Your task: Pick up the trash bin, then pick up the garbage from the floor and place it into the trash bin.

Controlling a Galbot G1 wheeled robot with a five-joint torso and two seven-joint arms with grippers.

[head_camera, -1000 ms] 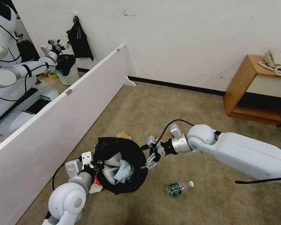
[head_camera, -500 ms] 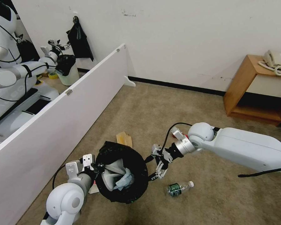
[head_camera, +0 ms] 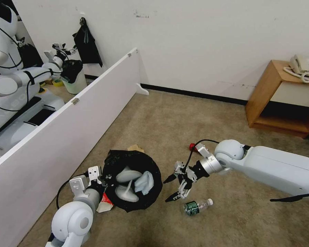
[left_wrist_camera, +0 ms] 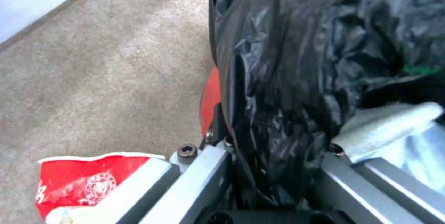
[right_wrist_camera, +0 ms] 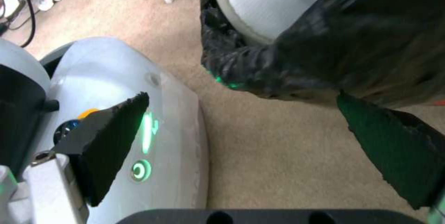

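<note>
So the right gripper [head_camera: 171, 188] has pulled back out of the trash bin [head_camera: 134, 180] since a second ago and dropped lower, and now it hangs over the carpet just up from the bottle [head_camera: 197, 206], fingers spread wide with nothing between them. The bin itself has tipped a bit differently too, so its mouth faces up more and you can see further inside.

The left gripper [left_wrist_camera: 269, 168] is clamped on the bin's rim, pinching the black liner [left_wrist_camera: 297, 60] along with the red wall [left_wrist_camera: 209, 102] under it. From the head view the bin sits held low above the carpet, close to the long white partition board [head_camera: 58, 137] on the robot's left. Inside it there's a pair of white slippers [head_camera: 125, 183] and a light blue cloth [head_camera: 144, 181] bunched up against them.

Still on the floor: the clear bottle with the green label, lying on its side just right of the bin and right below the open gripper. A crushed red-and-white paper cup [left_wrist_camera: 88, 185] is tucked under the left wrist, next to the bin's base. A corner of tan paper bag [head_camera: 136, 148] pokes out behind the bin on the far side. There's also a small red thing [head_camera: 192, 147] on the carpet behind the right wrist, can't really tell what it is.
</note>
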